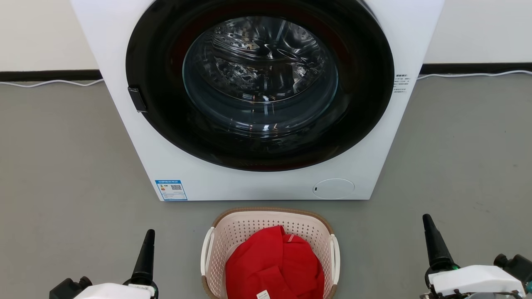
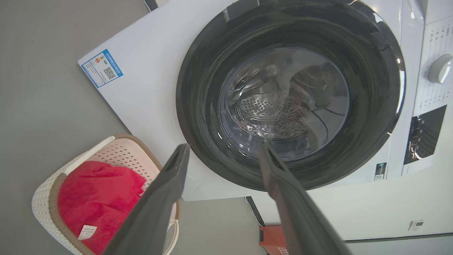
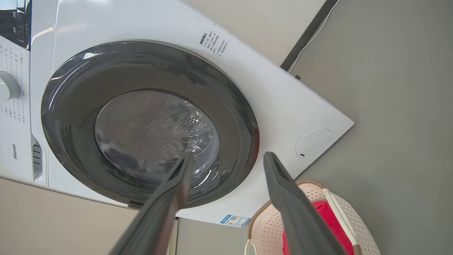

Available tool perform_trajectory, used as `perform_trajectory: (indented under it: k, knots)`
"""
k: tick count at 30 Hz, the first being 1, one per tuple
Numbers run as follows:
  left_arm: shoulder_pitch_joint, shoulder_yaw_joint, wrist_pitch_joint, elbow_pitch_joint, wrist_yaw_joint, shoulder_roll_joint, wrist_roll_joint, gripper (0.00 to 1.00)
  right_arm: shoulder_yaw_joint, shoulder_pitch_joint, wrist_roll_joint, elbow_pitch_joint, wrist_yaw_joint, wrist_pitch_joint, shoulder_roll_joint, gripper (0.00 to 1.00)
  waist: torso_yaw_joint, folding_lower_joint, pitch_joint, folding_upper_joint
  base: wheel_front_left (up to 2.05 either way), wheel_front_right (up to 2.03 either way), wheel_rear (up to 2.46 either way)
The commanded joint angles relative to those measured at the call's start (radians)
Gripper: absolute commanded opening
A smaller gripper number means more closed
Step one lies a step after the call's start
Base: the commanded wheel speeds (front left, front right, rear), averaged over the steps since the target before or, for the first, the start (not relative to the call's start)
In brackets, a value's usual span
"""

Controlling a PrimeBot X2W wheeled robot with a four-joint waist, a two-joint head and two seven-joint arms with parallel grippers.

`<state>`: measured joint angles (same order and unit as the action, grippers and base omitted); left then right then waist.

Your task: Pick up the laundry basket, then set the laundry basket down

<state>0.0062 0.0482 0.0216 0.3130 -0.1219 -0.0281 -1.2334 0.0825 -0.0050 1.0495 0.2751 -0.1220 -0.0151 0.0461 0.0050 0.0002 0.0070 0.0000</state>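
Where the grey floor (image 1: 62,166) lies nearest, the left gripper (image 2: 223,148) and the right gripper (image 3: 228,157) are recorded at either side, each with its fingers spread wide and nothing held. Between them, apart from both, the laundry basket (image 1: 245,228) is set upright on the floor, with a red garment (image 1: 274,265) heaped inside. Just beyond its far rim a white washer (image 1: 257,185) is placed, its round dark-ringed glass door (image 1: 166,124) turned toward the basket.

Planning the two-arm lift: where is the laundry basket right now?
In the head view the laundry basket sits on the grey floor at bottom centre, just in front of the washing machine, between the left gripper and the right gripper.
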Motion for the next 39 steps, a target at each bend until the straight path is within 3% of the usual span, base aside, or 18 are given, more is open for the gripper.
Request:
perform_trajectory:
  k: [1,14,39]
  knots:
    - [-0.031,0.013,0.011,-0.023,-0.004,-0.009,0.03,1.0,-0.013,-0.036,-0.043,-0.033,-0.004,-0.019,0.017,1.0,0.001,-0.0001,0.0,0.0,0.0,0.0,0.0]
    - [-0.03,0.027,0.049,-0.028,-0.005,-0.013,0.278,1.0,-0.027,-0.048,-0.298,-0.014,-0.005,-0.057,0.026,1.0,0.003,-0.0001,-0.004,0.0,0.0,0.0,0.0]
    - [-0.01,0.056,0.122,-0.044,-0.006,-0.016,0.626,1.0,-0.061,-0.05,-0.629,0.0,-0.006,-0.13,0.034,1.0,0.007,-0.0001,-0.003,0.0,0.0,0.0,0.0]
